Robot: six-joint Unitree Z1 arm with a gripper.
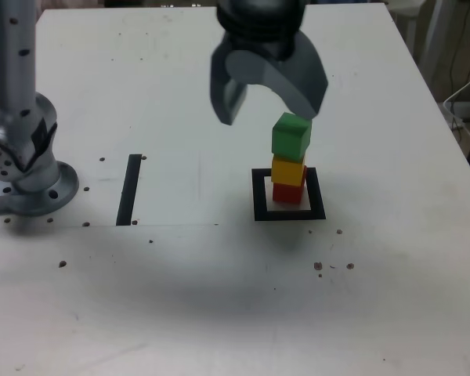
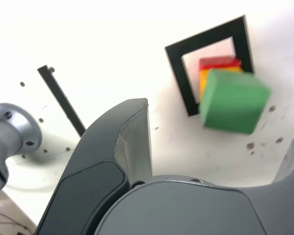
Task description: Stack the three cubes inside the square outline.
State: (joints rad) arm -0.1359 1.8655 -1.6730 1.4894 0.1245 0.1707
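Observation:
The three cubes stand in one stack inside the square outline (image 1: 290,215): red cube (image 1: 287,193) at the bottom, yellow cube (image 1: 288,170) on it, green cube (image 1: 290,137) on top, sitting slightly askew. My gripper (image 1: 265,116) hangs just above the green cube and a little toward the exterior view's left. It is open, its jaws spread wide with nothing between them. In the wrist view the green cube (image 2: 232,100) looks blurred and covers most of the yellow cube (image 2: 204,81) and red cube (image 2: 218,62). The outline (image 2: 206,35) frames them.
A single straight black tape strip (image 1: 130,188) lies on the white table toward the exterior view's left. The arm's grey base (image 1: 23,164) stands at the table's left edge. Small dark specks dot the table surface near the stack.

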